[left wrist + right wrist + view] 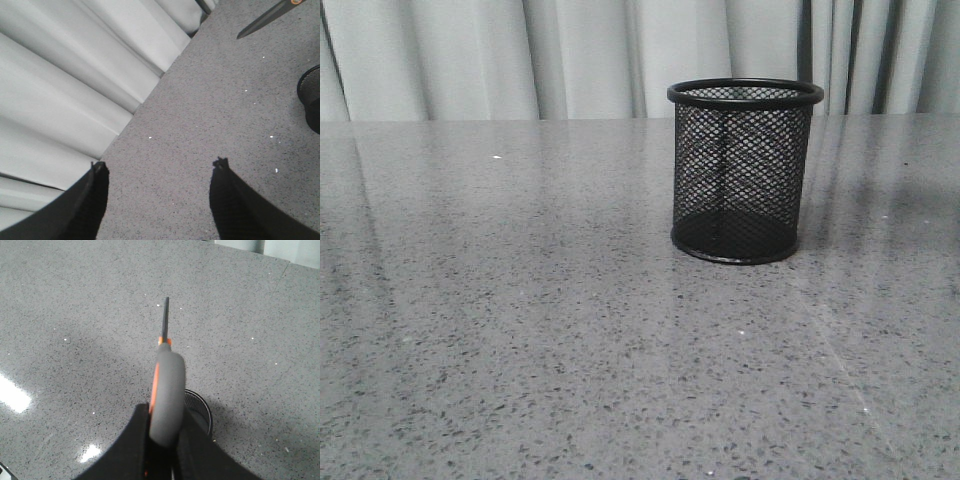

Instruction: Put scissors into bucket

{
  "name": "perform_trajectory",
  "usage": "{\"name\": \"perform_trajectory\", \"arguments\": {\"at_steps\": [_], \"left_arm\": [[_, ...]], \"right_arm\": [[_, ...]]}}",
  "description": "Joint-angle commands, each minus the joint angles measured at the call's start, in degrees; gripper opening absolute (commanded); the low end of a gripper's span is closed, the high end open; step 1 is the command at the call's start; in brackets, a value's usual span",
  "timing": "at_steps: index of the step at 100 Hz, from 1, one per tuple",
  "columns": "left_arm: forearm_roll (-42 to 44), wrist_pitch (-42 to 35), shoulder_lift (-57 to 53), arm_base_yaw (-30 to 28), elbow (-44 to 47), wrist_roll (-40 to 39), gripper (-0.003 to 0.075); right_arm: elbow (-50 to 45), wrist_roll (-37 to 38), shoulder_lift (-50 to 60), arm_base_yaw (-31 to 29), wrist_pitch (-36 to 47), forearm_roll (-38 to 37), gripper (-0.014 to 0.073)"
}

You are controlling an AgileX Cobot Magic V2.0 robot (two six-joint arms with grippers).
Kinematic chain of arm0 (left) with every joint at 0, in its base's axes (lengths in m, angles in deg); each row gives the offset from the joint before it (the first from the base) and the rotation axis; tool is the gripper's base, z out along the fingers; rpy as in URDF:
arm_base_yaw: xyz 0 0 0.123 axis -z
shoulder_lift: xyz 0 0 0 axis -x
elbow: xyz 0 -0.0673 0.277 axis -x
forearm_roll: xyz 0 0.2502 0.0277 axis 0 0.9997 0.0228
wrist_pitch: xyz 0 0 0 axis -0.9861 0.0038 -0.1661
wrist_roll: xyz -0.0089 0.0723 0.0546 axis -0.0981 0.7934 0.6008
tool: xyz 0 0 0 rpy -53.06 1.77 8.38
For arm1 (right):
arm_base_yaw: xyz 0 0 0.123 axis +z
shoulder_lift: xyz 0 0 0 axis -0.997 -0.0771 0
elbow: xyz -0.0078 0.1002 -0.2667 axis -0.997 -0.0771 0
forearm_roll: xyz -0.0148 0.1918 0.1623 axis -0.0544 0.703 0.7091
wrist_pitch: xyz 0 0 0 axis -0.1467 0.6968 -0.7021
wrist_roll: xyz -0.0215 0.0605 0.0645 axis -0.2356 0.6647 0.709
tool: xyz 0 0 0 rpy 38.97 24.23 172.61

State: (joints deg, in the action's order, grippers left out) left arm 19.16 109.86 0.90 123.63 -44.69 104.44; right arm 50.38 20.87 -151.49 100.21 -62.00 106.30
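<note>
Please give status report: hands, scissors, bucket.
Left hand open, holding nothing. Right hand shut on scissors, off the table. Bucket upright, nothing inside. No obstacle seen.

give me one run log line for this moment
phase: carry | right gripper: shut on scissors, blades pointing away | left gripper: open, holding nothing | bucket: upright on table, no scissors inside

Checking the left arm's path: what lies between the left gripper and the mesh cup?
Nothing: in the left wrist view only bare speckled grey tabletop lies between the open left gripper and the mesh cup.
</note>
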Motion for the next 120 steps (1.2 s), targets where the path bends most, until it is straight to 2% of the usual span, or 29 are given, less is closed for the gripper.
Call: {"name": "perform_trajectory", "arguments": {"at_steps": [1, 30, 69, 88, 106, 120], "left_arm": [[0.8, -1.4, -1.2, 0.0, -1.6, -0.9, 0.0403], [0.9, -2.2, -1.2, 0.0, -1.6, -0.9, 0.0403], [0.9, -3.5, -1.2, 0.0, -1.6, -0.9, 0.0403], [0.9, -3.8, -1.2, 0.0, -1.6, -0.9, 0.0403], [0.6, -3.8, -1.2, 0.0, -1.6, -0.9, 0.0403], [0.5, -3.8, -1.2, 0.0, -1.6, -0.9, 0.0403]], "right_arm": [[1.6, 0.1, 1.8, -0.1, -1.6, 0.7, -0.0043], [-5.9, 0.1, 6.7, -0.1, -1.7, -2.1, -0.0043], [-17.3, 0.8, 15.5, -0.1, -1.7, -2.1, -0.0043], [-22.2, 1.3, 16.5, 0.0, -1.7, -1.7, -0.0043], [-23.4, 1.9, 14.9, 3.9, -1.7, -2.1, -0.0043], [-23.4, 4.5, 12.5, 6.6, -1.7, -6.8, -0.0043]]}}
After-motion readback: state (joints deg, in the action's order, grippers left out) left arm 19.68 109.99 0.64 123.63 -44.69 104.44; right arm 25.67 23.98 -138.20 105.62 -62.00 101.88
